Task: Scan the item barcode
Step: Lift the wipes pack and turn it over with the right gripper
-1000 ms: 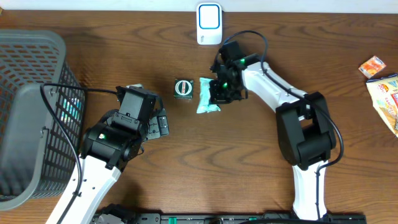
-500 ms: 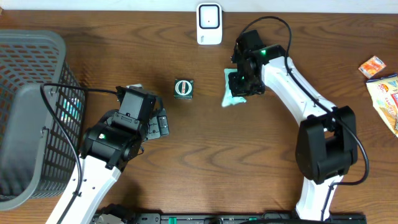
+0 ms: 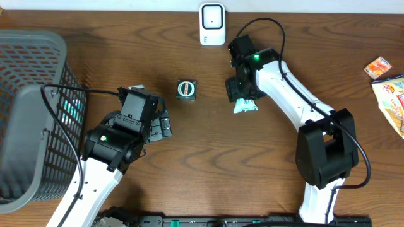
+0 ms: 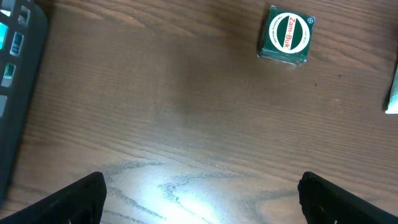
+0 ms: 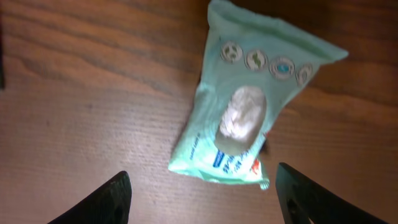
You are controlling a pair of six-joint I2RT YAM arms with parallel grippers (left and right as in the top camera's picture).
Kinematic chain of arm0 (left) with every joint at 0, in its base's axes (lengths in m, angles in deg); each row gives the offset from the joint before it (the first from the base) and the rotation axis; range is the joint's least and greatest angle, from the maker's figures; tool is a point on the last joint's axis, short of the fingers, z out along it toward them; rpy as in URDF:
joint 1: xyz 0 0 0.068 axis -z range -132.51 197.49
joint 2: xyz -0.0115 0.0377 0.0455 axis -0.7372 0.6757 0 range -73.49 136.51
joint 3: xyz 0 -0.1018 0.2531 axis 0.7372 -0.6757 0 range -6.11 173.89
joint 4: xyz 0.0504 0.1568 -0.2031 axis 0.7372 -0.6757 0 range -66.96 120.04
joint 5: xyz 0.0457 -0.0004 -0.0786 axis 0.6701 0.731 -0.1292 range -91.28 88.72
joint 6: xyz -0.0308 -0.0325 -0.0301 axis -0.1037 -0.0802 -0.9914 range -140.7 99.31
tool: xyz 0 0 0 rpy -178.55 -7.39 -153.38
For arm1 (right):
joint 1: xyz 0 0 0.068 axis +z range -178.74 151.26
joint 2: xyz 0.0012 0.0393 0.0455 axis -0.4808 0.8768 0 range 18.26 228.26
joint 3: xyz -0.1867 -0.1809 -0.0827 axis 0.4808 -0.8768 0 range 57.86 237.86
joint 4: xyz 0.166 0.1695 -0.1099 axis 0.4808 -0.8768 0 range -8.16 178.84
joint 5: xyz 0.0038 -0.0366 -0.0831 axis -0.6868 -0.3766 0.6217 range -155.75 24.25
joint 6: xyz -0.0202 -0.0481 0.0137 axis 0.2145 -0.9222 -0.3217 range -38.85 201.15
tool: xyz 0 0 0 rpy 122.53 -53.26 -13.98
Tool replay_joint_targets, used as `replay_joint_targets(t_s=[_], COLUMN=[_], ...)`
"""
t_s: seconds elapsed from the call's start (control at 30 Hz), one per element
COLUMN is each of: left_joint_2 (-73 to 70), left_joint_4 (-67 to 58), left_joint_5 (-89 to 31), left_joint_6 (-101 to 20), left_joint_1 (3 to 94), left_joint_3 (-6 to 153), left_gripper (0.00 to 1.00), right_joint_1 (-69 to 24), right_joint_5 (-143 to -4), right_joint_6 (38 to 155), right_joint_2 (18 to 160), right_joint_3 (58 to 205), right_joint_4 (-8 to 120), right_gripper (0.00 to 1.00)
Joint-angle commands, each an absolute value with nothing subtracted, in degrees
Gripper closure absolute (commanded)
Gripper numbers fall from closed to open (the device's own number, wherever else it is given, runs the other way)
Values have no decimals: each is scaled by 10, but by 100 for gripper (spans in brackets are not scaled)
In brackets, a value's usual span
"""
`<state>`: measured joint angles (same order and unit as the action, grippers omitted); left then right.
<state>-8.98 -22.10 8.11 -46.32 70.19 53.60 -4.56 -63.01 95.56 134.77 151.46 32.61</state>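
Lying flat on the table (image 3: 208, 164), the mint-green wipes packet (image 5: 249, 124) sits just ahead of the right gripper (image 5: 205, 202) and touches neither finger. Its long axis runs away from the claw at a slight slant, so the spread jaws face across its width. The right arm is much the nearer. The left gripper (image 4: 211, 205), wide open and empty, waits well apart, beyond the small green box (image 3: 186, 89). The scanner (image 3: 212, 24) stands nearby at the table's far edge.
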Motion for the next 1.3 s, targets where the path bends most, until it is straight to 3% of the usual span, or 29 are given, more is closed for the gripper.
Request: replay_joint_targets(t_s=[0.0, 0.67, 1.1, 1.27], left_joint_2=[-88, -88, -88, -88], left_joint_4=[-222, -222, -222, -222], left_joint_5=[91, 91, 91, 91], left_joint_6=[-462, -462, -462, -462], left_joint_1=[700, 700, 700, 700], left_joint_3=[538, 538, 538, 538], left_gripper=[2, 2, 2, 2], right_joint_1=[-36, 38, 22, 13], right_joint_5=[-613, -394, -390, -382], right_joint_6=[970, 1000, 994, 989], right_joint_2=[1347, 1446, 1446, 1446], right_joint_3=[1518, 1517, 1499, 1477], right_joint_4=[339, 342, 341, 363], right_gripper=[30, 29, 48, 48])
